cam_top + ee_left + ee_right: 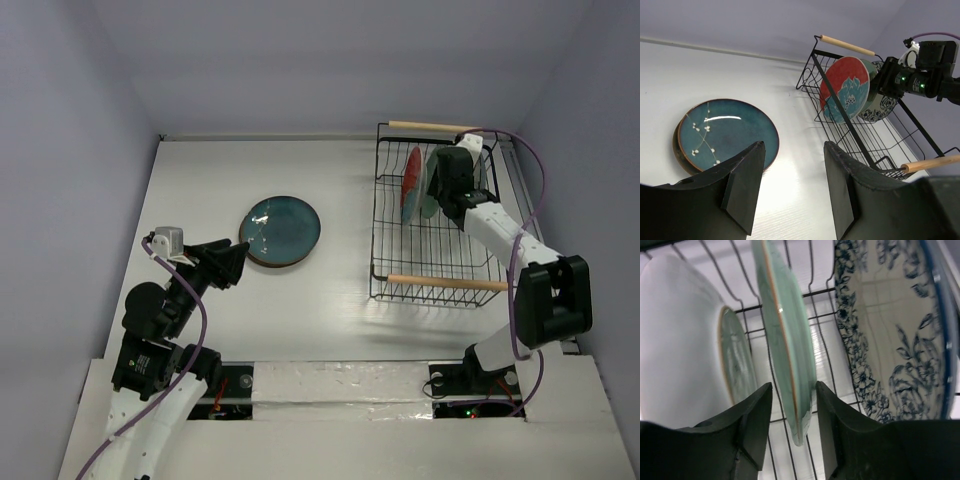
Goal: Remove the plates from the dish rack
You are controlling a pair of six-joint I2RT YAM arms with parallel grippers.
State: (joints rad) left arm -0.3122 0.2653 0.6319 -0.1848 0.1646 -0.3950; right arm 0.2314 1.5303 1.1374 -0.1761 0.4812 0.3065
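Extraction of the mint plate [785,330] is, by my reading, the step in hand. The right gripper [793,400] is down inside the dish rack [376,210], which sits at the far right of the table [300,170]. Its two fingers stand apart on either side of that plate's lower rim. One pad looks to be against the glaze, while a sliver of gap shows on the other side, so I would not call this a firm clamp yet. The mint plate stands upright on edge in the wires. The blue floral plate [885,340] is just beside it on one side and the pale back of another plate on the other. From the left wrist view, that other neighbour is most likely the red plate [846,90] with the teal flower. The teal plate [725,132] is already out, lying flat left of centre on the table, apparently on top of a brown-edged plate. That leaves roughly half the load in the rack. The left gripper [793,165] hovers just near of the teal plate, with its fingers spread and nothing between them. The next move calls for the right fingers to close squarely on the rim, then lift straight up along the plate's own plane. Any tilt could knock a neighbour or catch a wire. Glazed ceramic held by a thin edge is likely to slip or swing, so the carry to the table needs to be slow.
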